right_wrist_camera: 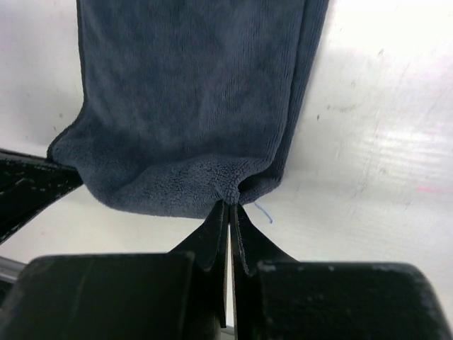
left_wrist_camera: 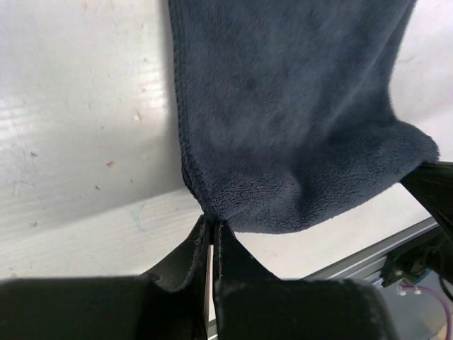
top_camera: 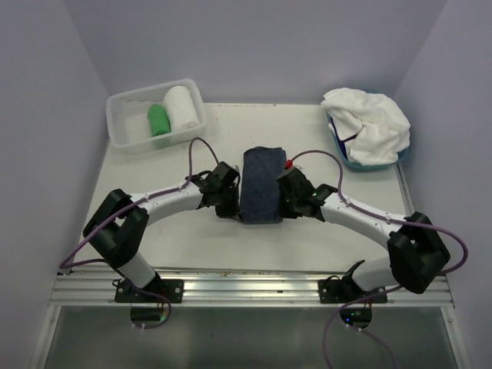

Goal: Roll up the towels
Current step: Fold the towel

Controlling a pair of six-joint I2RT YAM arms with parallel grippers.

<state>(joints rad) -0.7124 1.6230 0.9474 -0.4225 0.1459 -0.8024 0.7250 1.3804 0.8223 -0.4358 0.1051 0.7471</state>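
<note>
A dark blue towel lies folded in a long strip on the middle of the table, its near end curled up. My left gripper is shut on the towel's near left corner. My right gripper is shut on its near right corner. In the left wrist view the towel bulges up between the two grips. In the right wrist view the towel stretches away over the table. A rolled green towel and a rolled white towel sit in the clear bin at the back left.
A blue basket at the back right holds a heap of white towels. The table's near edge is a metal rail carrying both arm bases. Walls close in on the left, right and back.
</note>
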